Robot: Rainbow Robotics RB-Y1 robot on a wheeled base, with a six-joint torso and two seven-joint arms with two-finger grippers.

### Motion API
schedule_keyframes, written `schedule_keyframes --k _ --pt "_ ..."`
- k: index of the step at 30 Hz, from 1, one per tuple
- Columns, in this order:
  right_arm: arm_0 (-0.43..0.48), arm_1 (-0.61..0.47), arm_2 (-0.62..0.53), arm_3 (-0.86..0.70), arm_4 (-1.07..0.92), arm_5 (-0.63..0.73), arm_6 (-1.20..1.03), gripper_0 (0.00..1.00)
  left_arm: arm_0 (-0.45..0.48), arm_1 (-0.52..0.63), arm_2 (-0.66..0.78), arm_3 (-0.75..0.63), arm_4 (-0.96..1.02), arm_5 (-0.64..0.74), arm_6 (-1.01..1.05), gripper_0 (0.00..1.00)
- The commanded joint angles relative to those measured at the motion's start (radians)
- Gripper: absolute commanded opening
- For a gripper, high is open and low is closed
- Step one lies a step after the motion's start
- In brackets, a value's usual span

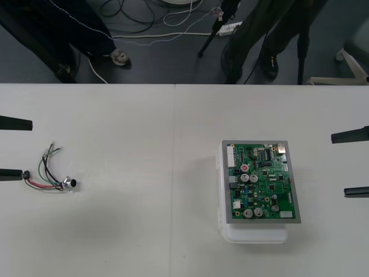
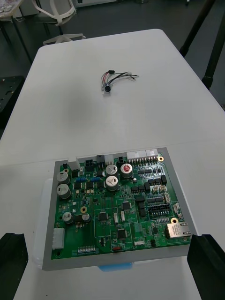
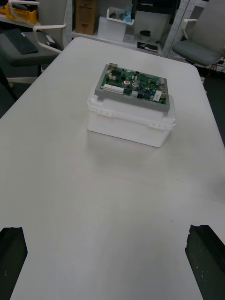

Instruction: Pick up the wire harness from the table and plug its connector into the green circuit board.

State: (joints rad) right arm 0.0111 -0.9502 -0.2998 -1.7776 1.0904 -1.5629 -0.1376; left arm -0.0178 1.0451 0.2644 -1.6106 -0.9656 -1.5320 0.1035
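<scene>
In the front view, the green circuit board (image 1: 262, 182) sits on its white base (image 1: 253, 235) on the table (image 1: 144, 231). The wire harness (image 1: 51, 173) lies loose on the table, well apart from the board on the robot's left. Its round metal socket (image 1: 70, 183) is the end nearer the board and its small black plug (image 1: 25, 175) the end farther off. The left jaws stand wide apart on the far side of the harness from the board, holding nothing. One of the black fingers (image 1: 10, 174) appears to have its tip just beside the plug, but it is high above the table and does not touch it. The right jaws are also spread apart and bare, off the board's other side.

In the right wrist view, the board (image 2: 119, 206) lies close, between the two parted fingers (image 2: 206, 267). The harness (image 2: 115, 78) rests on the table well beyond the board, socket (image 2: 107, 87) toward it.

In the left wrist view, the board (image 3: 133, 86) on its base (image 3: 129, 124) stands well away across bare table (image 3: 93, 197), with the fingers (image 3: 11, 258) held far apart.
</scene>
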Motion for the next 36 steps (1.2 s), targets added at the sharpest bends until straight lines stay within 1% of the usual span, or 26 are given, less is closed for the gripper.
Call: schedule_keyframes --k 1,22,23,25,36 --pt "0.01 -0.039 -0.001 -0.003 -0.004 -0.008 0.038 1.0 0.015 0.032 -0.007 -0.025 0.018 -0.039 -0.048 1.0" --pt "0.01 -0.039 -0.001 -0.003 -0.004 -0.008 0.038 1.0 0.015 0.032 -0.007 -0.025 0.018 -0.039 -0.048 1.0" --pt "0.01 -0.039 -0.001 -0.003 -0.004 -0.008 0.038 1.0 0.065 -0.02 -0.048 -0.006 -0.001 -0.039 -0.048 1.0" --pt "0.01 -0.039 -0.001 -0.003 -0.004 -0.008 0.038 1.0 0.07 -0.033 -0.051 -0.005 -0.007 -0.039 -0.048 1.0" --pt "0.01 -0.039 -0.001 -0.003 -0.004 -0.008 0.038 1.0 0.042 -0.031 -0.048 -0.005 -0.039 -0.039 -0.064 1.0"
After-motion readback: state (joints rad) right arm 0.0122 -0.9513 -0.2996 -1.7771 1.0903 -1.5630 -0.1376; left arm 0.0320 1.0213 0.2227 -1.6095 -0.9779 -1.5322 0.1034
